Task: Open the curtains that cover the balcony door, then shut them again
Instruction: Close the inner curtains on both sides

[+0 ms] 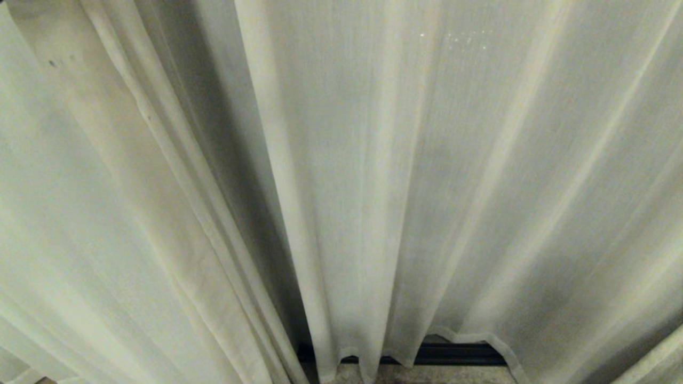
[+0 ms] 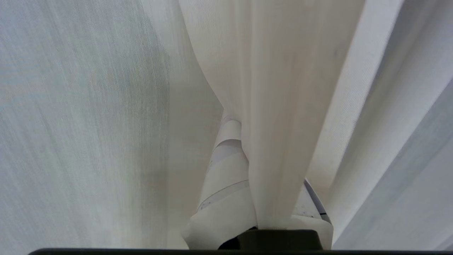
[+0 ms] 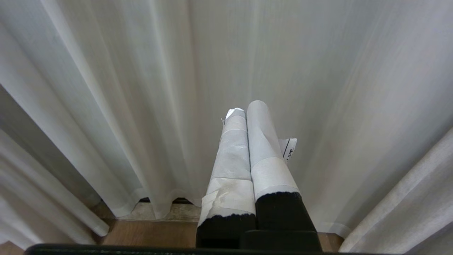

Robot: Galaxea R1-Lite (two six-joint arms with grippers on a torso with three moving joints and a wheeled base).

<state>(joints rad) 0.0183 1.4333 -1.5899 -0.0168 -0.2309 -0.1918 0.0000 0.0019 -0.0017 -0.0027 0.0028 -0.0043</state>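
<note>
The cream curtains (image 1: 405,176) hang in vertical folds and fill the head view; no gripper shows there. In the left wrist view my left gripper (image 2: 258,148) is shut on a thick fold of the curtains (image 2: 279,106) that runs down between its taped fingers (image 2: 226,177); the other finger is mostly covered by cloth. My right gripper (image 3: 246,109) is shut with nothing in it, its two taped fingers pressed together just in front of the curtains (image 3: 141,88). The balcony door is hidden behind the fabric.
A dark strip (image 1: 453,353) runs along the floor under the curtain hem. Below the hem in the right wrist view lie a grey sill (image 3: 177,211) and wooden floor (image 3: 152,232). Another curtain fold (image 3: 407,212) hangs close beside the right gripper.
</note>
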